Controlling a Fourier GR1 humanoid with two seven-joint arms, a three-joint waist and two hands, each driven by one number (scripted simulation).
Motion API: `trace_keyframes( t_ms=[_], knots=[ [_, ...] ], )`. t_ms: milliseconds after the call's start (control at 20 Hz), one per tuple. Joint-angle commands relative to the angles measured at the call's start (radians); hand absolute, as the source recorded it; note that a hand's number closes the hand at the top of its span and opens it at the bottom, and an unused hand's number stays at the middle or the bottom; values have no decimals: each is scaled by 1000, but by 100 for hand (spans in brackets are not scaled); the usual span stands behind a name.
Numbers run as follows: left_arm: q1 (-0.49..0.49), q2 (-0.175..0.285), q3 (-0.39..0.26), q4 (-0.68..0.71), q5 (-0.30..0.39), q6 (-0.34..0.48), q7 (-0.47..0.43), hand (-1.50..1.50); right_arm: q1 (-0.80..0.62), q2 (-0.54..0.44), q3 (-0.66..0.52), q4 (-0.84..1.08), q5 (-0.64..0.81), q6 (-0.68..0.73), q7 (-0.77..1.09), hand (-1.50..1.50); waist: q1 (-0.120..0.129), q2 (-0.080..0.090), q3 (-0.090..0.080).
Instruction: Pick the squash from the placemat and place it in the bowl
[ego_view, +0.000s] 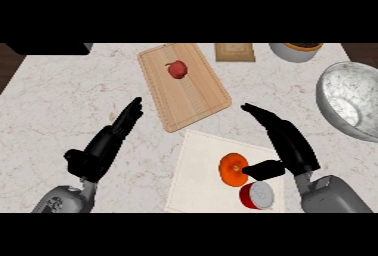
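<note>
An orange squash lies on the white placemat at the lower middle. My right hand is just right of it, fingers straight and pointing up-left. The thumb sticks out to the left and overlaps the squash's right edge. The hand is open and holds nothing. The large metal bowl stands at the right edge, past the right hand. Over the bare counter at the left, my left hand is open with its fingers straight.
A red and white round object sits on the placemat below the squash. A wooden cutting board with a red fruit lies beyond. At the back are a brown card and a small bowl.
</note>
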Motion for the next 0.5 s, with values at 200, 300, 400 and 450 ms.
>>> trace_keyframes(
  t_ms=[200,300,400,450],
  knots=[
    [-11,4,14,19,8,-22,4,0,-148,-85,114,-62,-117,514,412,-150,8,0,-3],
    [-44,-53,-31,-8,-30,34,54,0,-191,-68,93,-104,-208,617,539,-150,-5,-4,-1],
    [-19,-29,-11,3,-24,1,2,0,-293,34,78,-59,-274,670,700,-150,16,1,0],
    [17,-26,-19,-11,-28,-7,-16,0,-299,15,44,-66,-323,716,725,-150,9,0,1]
  ],
)
